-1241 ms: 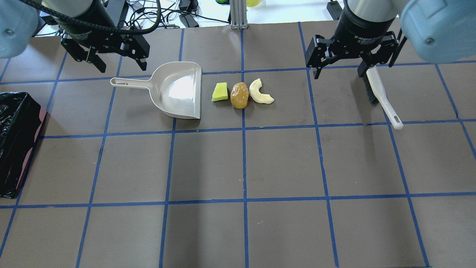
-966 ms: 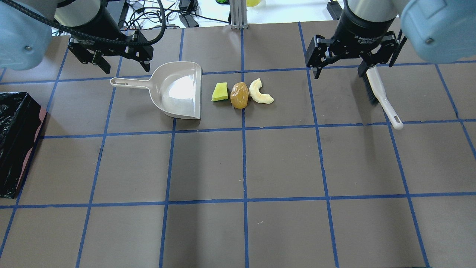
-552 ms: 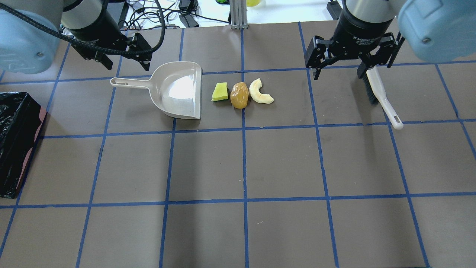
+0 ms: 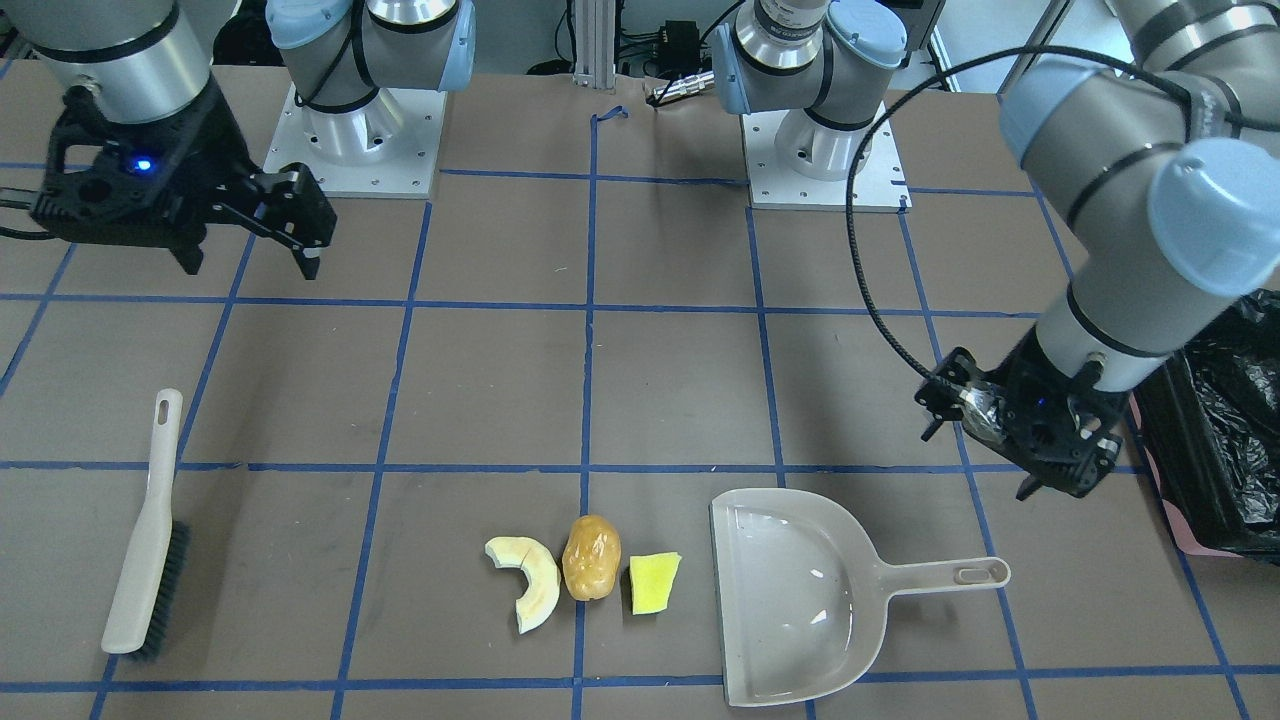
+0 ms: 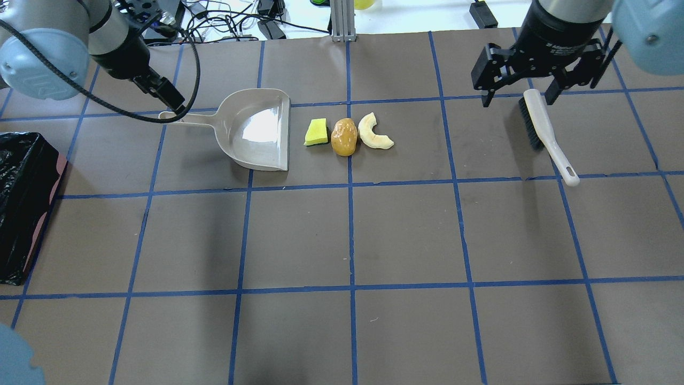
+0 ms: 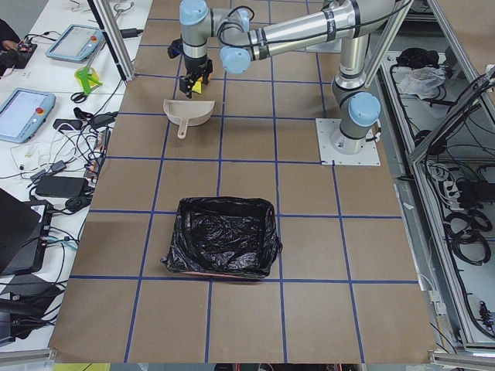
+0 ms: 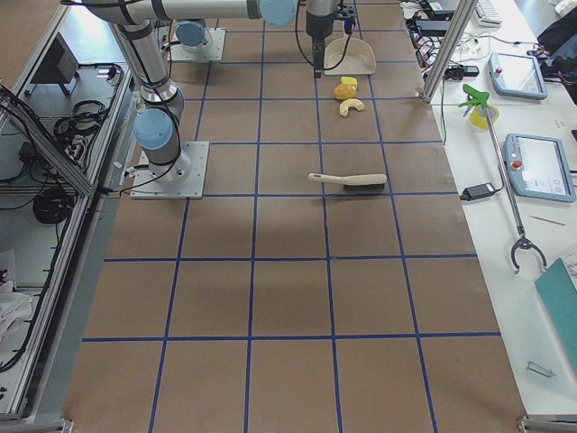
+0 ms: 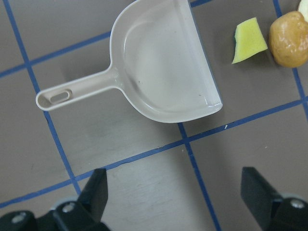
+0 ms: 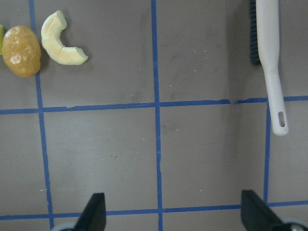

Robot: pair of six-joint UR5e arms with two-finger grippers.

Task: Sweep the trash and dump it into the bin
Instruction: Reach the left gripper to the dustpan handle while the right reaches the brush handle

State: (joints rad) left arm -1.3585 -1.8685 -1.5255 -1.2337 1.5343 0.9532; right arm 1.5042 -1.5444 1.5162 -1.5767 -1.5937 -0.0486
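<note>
Step in hand, as judged: tool pickup. Left gripper (image 8: 177, 192) is spread and empty near the dustpan (image 5: 256, 131) handle. Right gripper (image 5: 517, 97) is spread and empty over the brush (image 5: 539, 120). Trash (image 5: 344, 136) lies at the dustpan mouth, well apart from the bin (image 5: 21, 203). Next: lower each gripper and close it on its handle.

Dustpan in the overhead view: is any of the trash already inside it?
No: the dustpan holds nothing, and the wedge, lump and crescent lie on the table beside its open edge.
</note>
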